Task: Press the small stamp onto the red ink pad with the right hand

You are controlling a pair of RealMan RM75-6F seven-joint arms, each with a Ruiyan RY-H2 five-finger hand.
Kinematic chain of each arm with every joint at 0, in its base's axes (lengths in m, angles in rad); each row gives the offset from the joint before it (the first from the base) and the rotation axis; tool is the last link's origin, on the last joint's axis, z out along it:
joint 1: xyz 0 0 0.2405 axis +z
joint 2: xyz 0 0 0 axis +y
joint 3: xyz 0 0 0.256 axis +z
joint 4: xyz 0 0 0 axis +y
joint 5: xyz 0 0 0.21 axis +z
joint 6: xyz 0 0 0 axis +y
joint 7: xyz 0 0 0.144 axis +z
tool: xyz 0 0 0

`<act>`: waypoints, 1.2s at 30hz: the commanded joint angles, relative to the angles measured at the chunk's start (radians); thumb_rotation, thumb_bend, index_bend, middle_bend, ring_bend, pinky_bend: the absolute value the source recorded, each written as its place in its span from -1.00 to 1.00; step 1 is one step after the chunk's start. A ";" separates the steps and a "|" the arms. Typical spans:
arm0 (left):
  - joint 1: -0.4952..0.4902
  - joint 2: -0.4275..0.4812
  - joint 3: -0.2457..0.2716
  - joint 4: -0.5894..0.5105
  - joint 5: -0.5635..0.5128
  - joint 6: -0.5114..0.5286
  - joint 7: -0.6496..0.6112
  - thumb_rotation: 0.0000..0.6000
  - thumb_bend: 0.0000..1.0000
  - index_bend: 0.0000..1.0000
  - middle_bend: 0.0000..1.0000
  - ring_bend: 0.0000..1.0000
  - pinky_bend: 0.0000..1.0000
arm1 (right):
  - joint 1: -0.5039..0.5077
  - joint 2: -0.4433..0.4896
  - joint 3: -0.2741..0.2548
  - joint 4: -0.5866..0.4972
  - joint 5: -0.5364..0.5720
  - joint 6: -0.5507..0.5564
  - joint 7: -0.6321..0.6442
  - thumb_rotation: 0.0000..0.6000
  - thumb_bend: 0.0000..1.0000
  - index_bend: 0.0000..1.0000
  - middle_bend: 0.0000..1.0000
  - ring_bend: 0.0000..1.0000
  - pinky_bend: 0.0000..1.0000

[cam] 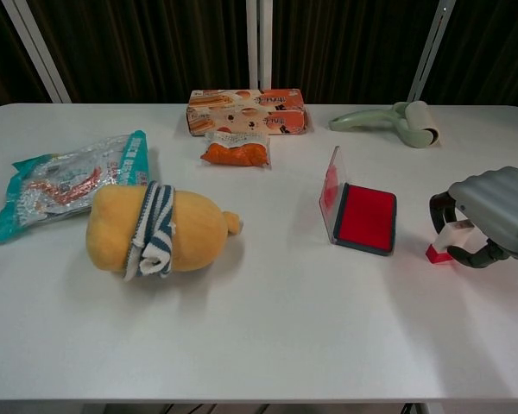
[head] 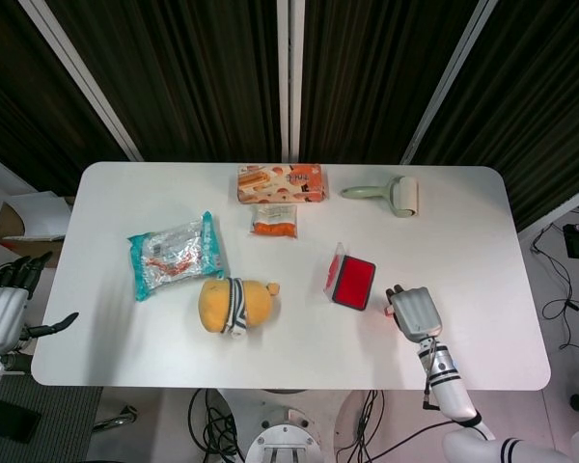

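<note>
Right hand (cam: 492, 222) is down over the small stamp (cam: 449, 240), fingers curled around it, and the stamp sits on the tabletop (cam: 268, 328) just right of the red ink pad (cam: 365, 217), whose lid stands open. Whether the grip is actually tight, can't tell. Left hand (head: 5, 304) hangs off the table's left edge, fingers apart, holding nothing.
</note>
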 commanded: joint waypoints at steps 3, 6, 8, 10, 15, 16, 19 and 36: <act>0.000 0.002 -0.001 -0.003 0.001 0.001 0.001 0.02 -0.76 -0.85 -0.66 -0.76 -0.60 | 0.003 -0.007 0.002 0.011 -0.003 0.002 0.005 1.00 -0.47 0.16 0.01 0.55 0.91; 0.000 0.005 -0.001 -0.004 0.000 0.002 0.001 0.01 -0.76 -0.85 -0.66 -0.76 -0.60 | 0.003 -0.010 0.003 0.017 -0.007 0.009 0.009 1.00 -0.44 0.21 0.06 0.56 0.91; 0.001 0.006 -0.002 -0.004 -0.001 0.002 0.000 0.01 -0.76 -0.85 -0.66 -0.76 -0.60 | 0.003 -0.008 0.005 0.016 -0.009 0.013 0.014 1.00 -0.43 0.22 0.07 0.56 0.90; 0.001 0.007 -0.002 -0.005 -0.001 0.001 -0.001 0.01 -0.76 -0.85 -0.66 -0.76 -0.60 | 0.002 -0.003 0.010 0.008 -0.009 0.018 0.020 1.00 -0.43 0.23 0.07 0.56 0.91; -0.001 0.007 -0.002 -0.003 0.000 -0.001 -0.004 0.01 -0.76 -0.85 -0.66 -0.76 -0.60 | 0.018 0.028 0.046 -0.041 0.002 0.018 0.036 1.00 -0.43 0.23 0.07 0.56 0.91; -0.001 0.006 -0.002 -0.003 0.001 -0.001 -0.004 0.00 -0.76 -0.85 -0.66 -0.76 -0.60 | 0.025 0.035 0.057 -0.054 0.010 0.009 0.035 1.00 -0.43 0.23 0.07 0.56 0.91; -0.003 0.006 -0.001 -0.003 0.003 -0.003 -0.006 0.01 -0.76 -0.85 -0.66 -0.76 -0.60 | 0.067 0.055 0.104 -0.103 0.057 -0.046 0.027 1.00 -0.42 0.23 0.07 0.56 0.91; -0.006 0.001 -0.003 0.009 -0.010 -0.018 -0.011 0.02 -0.76 -0.85 -0.66 -0.76 -0.60 | 0.270 -0.012 0.155 -0.107 0.310 -0.218 -0.181 1.00 -0.39 0.25 0.07 0.56 0.91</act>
